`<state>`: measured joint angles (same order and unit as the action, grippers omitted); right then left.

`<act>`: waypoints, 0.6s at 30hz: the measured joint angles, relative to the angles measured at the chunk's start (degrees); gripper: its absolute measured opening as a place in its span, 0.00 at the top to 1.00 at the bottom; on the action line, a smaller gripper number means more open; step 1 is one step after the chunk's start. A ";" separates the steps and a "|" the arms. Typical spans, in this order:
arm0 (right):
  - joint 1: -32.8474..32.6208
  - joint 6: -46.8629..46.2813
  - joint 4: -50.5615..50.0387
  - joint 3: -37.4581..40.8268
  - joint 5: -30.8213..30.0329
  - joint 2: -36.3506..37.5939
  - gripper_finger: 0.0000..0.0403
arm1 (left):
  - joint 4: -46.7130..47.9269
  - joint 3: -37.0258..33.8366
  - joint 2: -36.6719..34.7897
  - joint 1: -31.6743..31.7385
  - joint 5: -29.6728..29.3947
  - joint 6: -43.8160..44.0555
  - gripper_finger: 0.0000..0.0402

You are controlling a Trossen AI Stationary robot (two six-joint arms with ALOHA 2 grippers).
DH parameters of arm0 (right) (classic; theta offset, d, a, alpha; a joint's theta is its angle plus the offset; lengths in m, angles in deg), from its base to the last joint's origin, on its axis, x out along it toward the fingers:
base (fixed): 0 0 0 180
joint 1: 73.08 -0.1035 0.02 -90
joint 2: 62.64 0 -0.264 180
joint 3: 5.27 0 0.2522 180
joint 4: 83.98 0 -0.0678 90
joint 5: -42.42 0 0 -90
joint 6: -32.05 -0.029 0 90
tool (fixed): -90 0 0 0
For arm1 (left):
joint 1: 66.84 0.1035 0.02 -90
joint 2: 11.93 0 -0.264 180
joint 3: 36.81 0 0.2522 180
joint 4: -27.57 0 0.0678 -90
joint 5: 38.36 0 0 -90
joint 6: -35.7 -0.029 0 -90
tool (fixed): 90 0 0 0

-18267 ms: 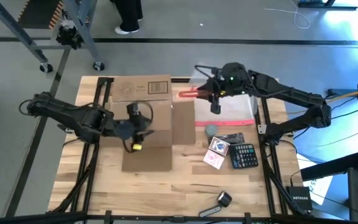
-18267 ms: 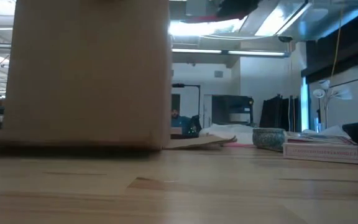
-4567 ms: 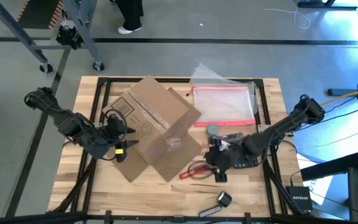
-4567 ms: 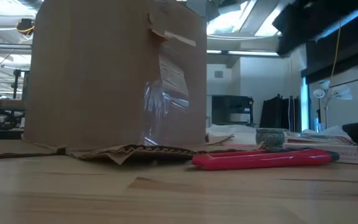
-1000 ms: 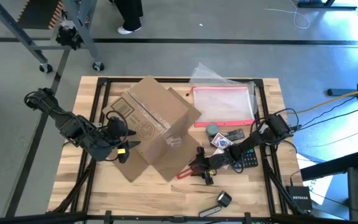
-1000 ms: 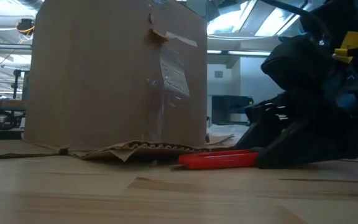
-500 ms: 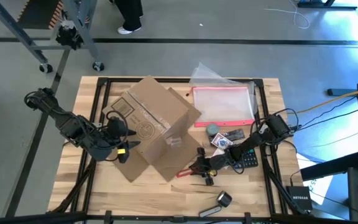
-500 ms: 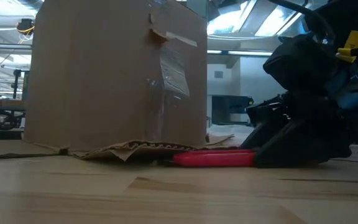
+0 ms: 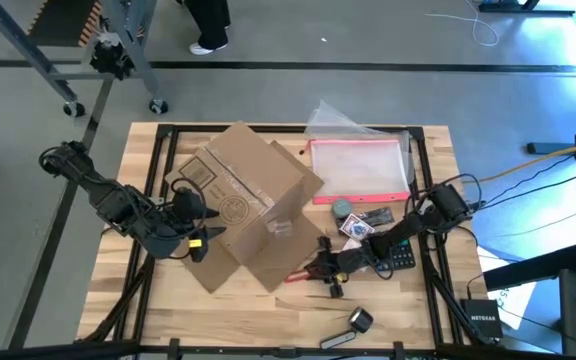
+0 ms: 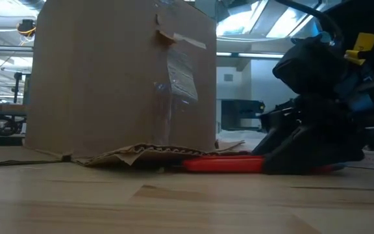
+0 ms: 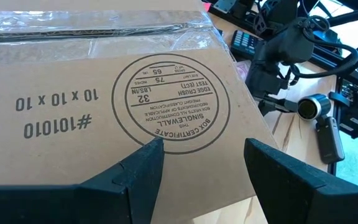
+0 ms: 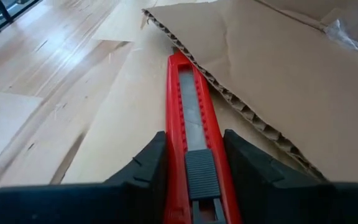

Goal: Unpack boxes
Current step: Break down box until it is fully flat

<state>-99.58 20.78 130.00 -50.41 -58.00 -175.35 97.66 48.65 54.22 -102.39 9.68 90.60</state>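
- The right gripper (image 12: 194, 163) lies low on the bench (image 9: 268, 310), its jaws pinching a red knife (image 12: 190, 109) by the handle, one jaw on each side.
- The knife's tip touches the corrugated edge of a flap of the box (image 9: 248, 195), lying flat on the wood.
- In the low view, the knife (image 10: 223, 164) lies along the bench between the box (image 10: 119, 78) and the right gripper (image 10: 271, 159).
- The left gripper (image 11: 201, 168) rests at the box's left side, jaws spread wide against a panel printed with a round certificate stamp and "10 x 10 x 10"; they close on nothing.
- The box stands turned at an angle on the bench's left half, clear tape across its top.
- Behind the right arm lie a calculator (image 9: 400, 255), a round tin (image 9: 341, 209) and a card pack (image 9: 355, 230).
- A clear pouch (image 9: 360, 168) with a pink-red edge sits at the far right of the bench.
- A small dark device (image 9: 360, 320) lies near the front edge.
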 joint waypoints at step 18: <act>-4.01 -8.68 -35.28 -9.21 -0.50 16.49 0.68 | 0.02 -0.01 0.02 0.00 0.02 -1.05 0.45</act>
<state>-103.60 12.10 94.72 -59.62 -58.50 -158.85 97.68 48.64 54.25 -102.39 9.70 89.55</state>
